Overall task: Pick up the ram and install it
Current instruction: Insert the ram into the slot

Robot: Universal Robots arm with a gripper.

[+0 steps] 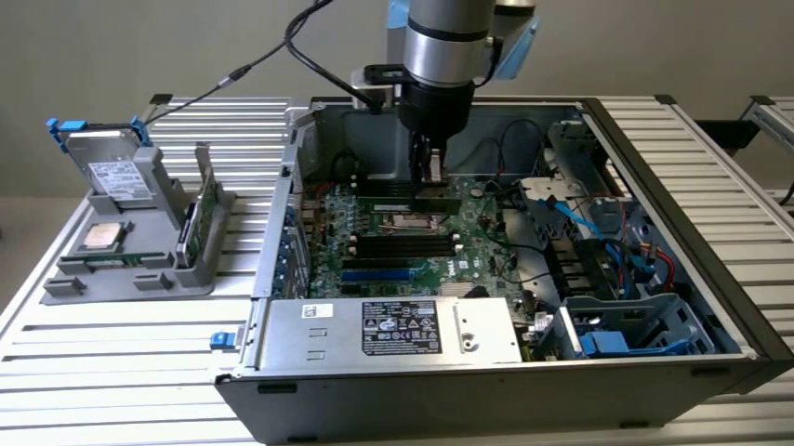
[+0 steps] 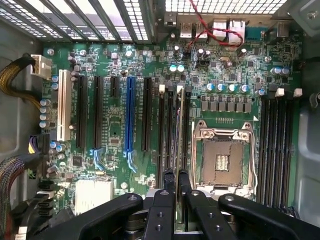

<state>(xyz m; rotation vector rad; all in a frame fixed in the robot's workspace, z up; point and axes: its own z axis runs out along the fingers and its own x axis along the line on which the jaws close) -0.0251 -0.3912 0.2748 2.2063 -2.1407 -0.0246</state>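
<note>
Tool [image 2: 176, 184] clamps the ram [image 2: 179, 125], seen edge-on between black slots [image 2: 161, 135]; its seating is hidden.

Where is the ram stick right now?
The ram is pinched in the gripper, lined up along the black slots beside the empty processor socket, inside the open computer case.

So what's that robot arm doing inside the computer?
The robot's gripper is pinching the ram, a thin green memory stick, inside the open computer case. It holds the stick edge-down along the black slots on the motherboard, right beside the empty processor socket. I can't tell whether the stick is pushed into its slot yet.
</note>
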